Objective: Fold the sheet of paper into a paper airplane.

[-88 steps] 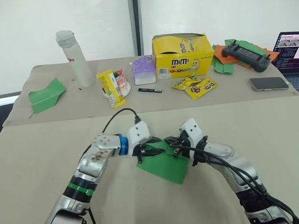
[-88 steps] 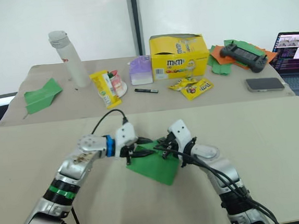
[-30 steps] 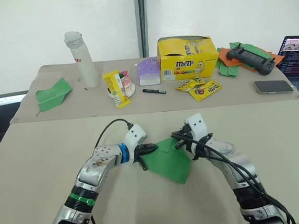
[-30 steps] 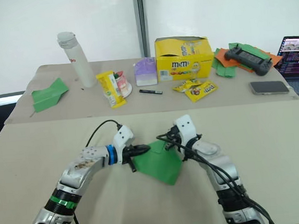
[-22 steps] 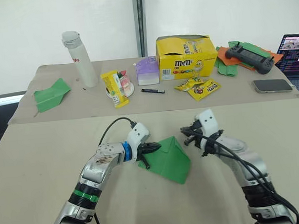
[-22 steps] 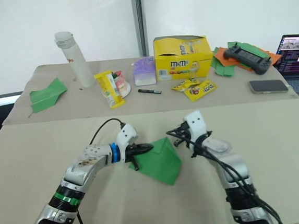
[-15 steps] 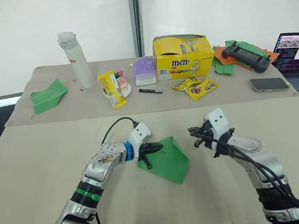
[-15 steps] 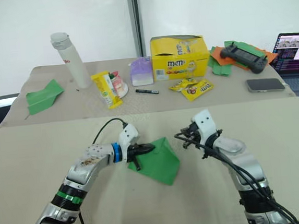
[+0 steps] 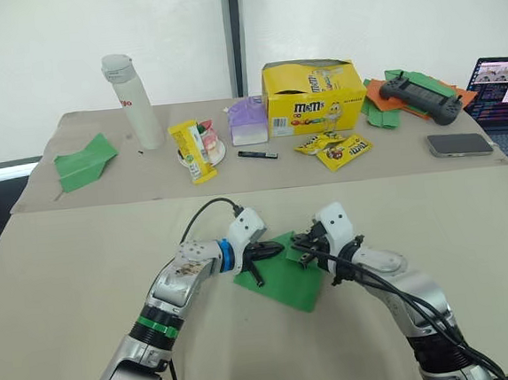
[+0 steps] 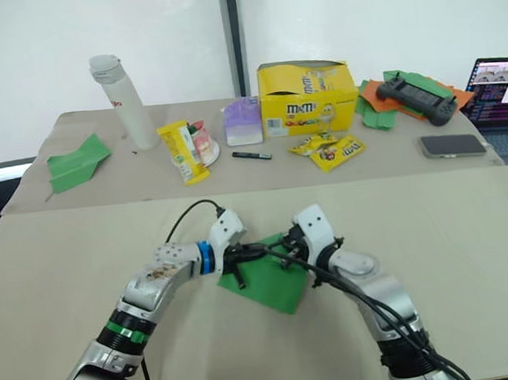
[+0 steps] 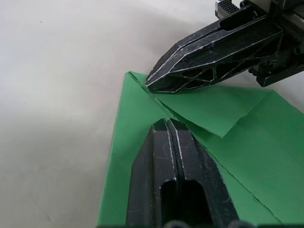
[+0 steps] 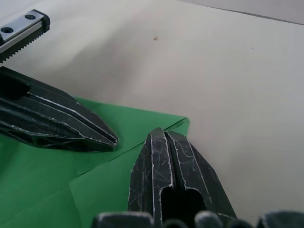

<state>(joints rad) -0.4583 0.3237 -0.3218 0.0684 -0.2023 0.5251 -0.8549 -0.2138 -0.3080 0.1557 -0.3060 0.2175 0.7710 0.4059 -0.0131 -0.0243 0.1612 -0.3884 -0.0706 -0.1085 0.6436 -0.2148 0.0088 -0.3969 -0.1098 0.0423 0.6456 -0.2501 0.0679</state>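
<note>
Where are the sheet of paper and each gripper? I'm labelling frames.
sheet of paper (image 9: 289, 285), left eye view, flat lower panel.
left gripper (image 11: 166, 122), left wrist view, shut fingertips.
right gripper (image 12: 159, 131), right wrist view, shut fingertips.

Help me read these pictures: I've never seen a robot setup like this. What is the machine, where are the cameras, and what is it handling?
It is a humanoid robot with two arms. Two pictures come from a camera on its head, looking down at a table; the close-ups come from cameras on its wrists. The left gripper and right gripper, each with its two black fingers shut together, rest their tips on a folded green sheet of paper. Neither pinches it. Behind it lie a yellow candy box, a white bottle, a phone, a game controller and another green paper plane.
</note>
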